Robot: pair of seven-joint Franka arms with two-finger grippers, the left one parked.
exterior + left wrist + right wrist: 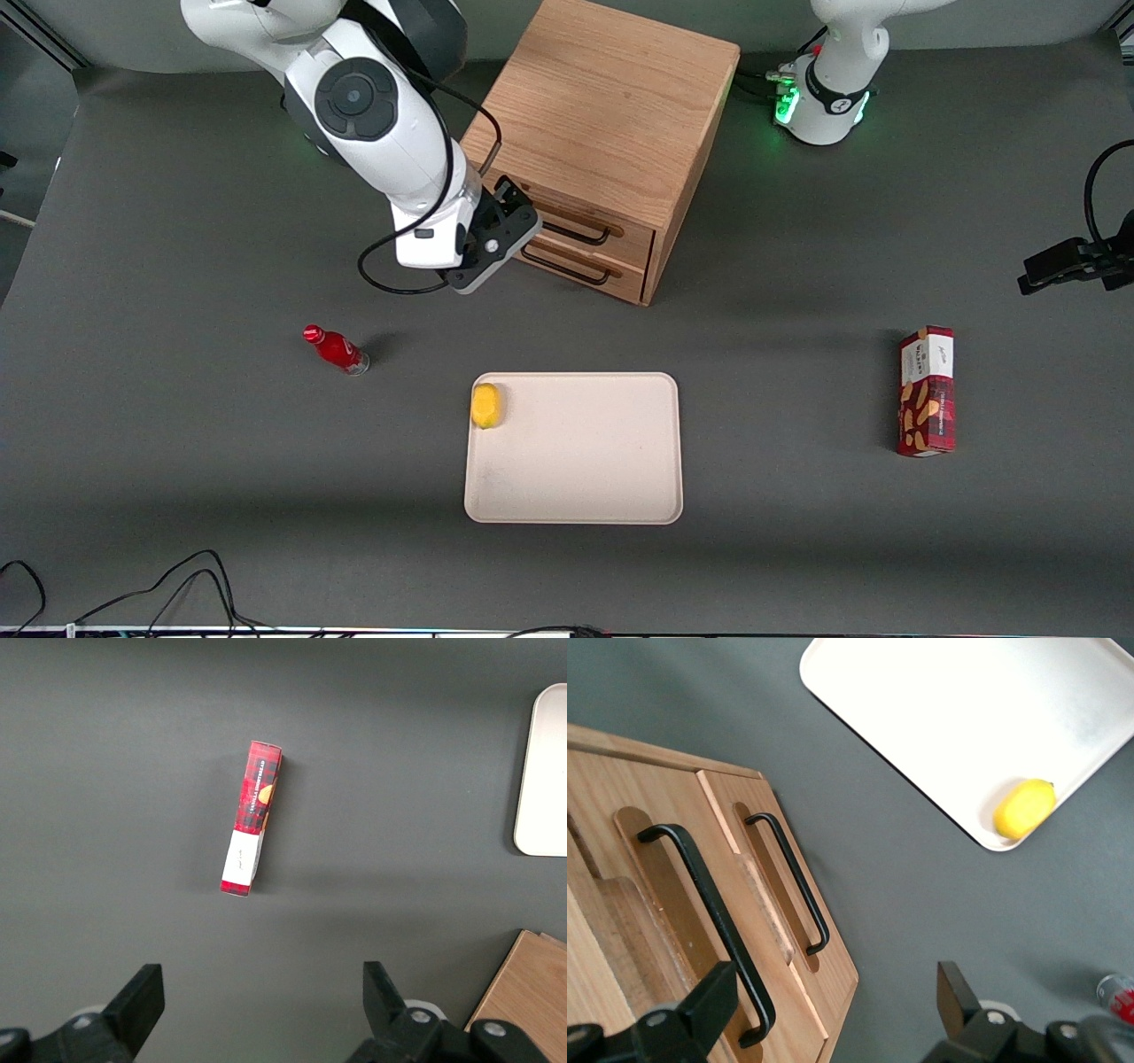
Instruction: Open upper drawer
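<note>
The wooden cabinet (611, 106) stands at the back middle of the table. Its upper drawer (633, 237) has a thin black bar handle (580, 235), and the drawer sits flush with the lower drawer (625, 282) under it. My gripper (523, 211) hangs in front of the drawers, at the end of the handles nearer the working arm. In the right wrist view the gripper (833, 1010) is open and empty. One finger (700, 1010) sits beside the end of the upper drawer's handle (709, 912); the other finger is over bare table. The lower handle (793, 881) is apart from both.
A cream tray (576, 496) with a yellow lemon (485, 405) in its corner lies nearer the front camera. A small red bottle (337, 350) lies toward the working arm's end. A red snack box (927, 390) stands toward the parked arm's end.
</note>
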